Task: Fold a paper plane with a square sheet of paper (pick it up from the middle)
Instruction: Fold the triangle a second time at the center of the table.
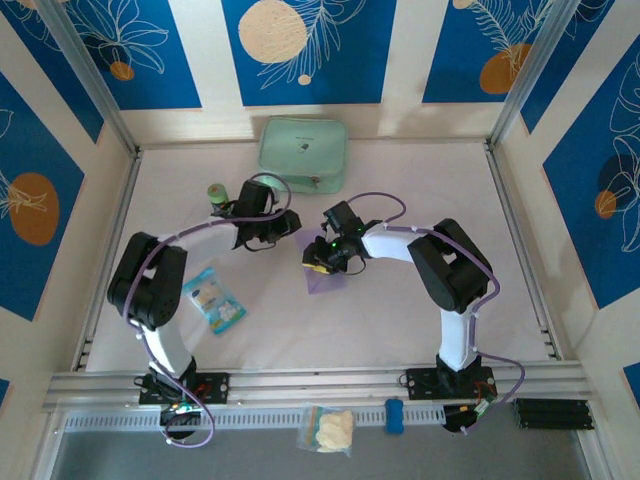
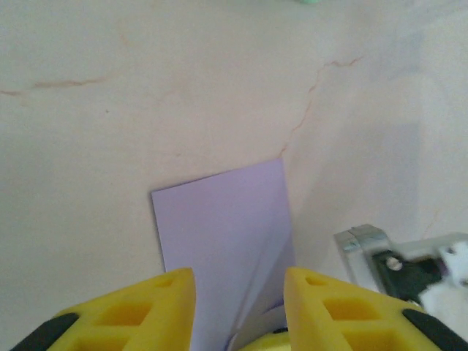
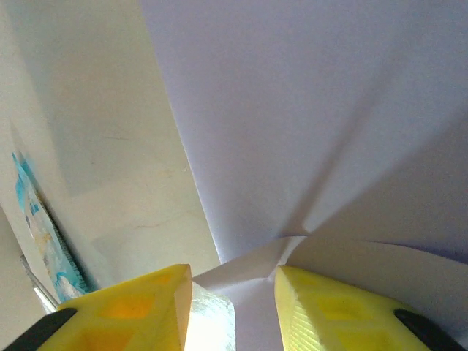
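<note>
The lavender sheet of paper [image 1: 328,278] lies folded on the table's middle, between both arms. In the left wrist view the paper [image 2: 219,219] shows a flat rectangular flap with a raised crease running down between the yellow fingers. My left gripper [image 2: 240,292] is open, its fingers standing apart on either side of the paper; from above it [image 1: 287,230] sits at the paper's far-left corner. My right gripper [image 3: 232,285] is open too, hovering close over the paper [image 3: 307,110] where several creases meet; from above it [image 1: 320,262] covers the paper's left part.
A mint-green pouch [image 1: 303,152] rests at the back wall. A small green jar [image 1: 217,192] stands behind the left arm. A blue-and-white snack packet [image 1: 214,298] lies front left, also visible [image 3: 36,227] beside the right fingers. A clear bag [image 1: 327,428] sits on the near rail.
</note>
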Controlling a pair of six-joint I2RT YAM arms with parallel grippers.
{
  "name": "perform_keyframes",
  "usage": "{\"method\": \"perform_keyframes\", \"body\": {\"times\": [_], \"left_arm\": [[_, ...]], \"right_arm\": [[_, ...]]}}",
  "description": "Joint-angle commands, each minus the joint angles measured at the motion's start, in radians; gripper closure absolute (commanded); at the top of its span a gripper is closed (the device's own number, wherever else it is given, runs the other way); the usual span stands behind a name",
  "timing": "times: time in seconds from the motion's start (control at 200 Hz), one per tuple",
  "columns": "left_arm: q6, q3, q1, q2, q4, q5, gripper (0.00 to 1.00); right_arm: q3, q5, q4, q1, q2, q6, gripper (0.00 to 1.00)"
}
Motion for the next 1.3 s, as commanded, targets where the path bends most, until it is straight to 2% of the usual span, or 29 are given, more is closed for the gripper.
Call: {"method": "perform_keyframes", "body": {"times": [0.0,0.155,0.31,0.42,0.595,0.69,1.291], "left_arm": [[-0.025,-0.053,0.007,-0.069,-0.036,-0.045,0.61],[-0.069,-0.120,0.003,-0.115,-0.002,0.009,0.61],[-0.120,-0.173,-0.024,-0.119,0.049,0.070,0.68],[-0.147,-0.193,-0.052,-0.099,0.076,0.091,0.74],[-0.176,-0.185,-0.099,-0.045,0.106,0.104,0.82],[-0.181,-0.169,-0.122,-0.011,0.102,0.098,0.86],[-0.146,-0.095,-0.177,0.085,-0.005,-0.010,0.95]], "right_arm": [[-0.014,-0.002,-0.036,-0.010,0.032,0.006,0.61],[-0.019,0.002,-0.046,-0.013,0.032,0.004,0.60],[-0.029,0.018,-0.053,-0.015,0.034,0.000,0.64],[-0.027,0.029,-0.068,-0.014,0.036,-0.001,0.73],[-0.022,0.047,-0.097,-0.015,0.041,-0.011,0.92],[-0.017,0.054,-0.114,-0.015,0.046,-0.012,0.98],[-0.012,0.053,-0.121,-0.016,0.047,-0.005,1.00]]}}
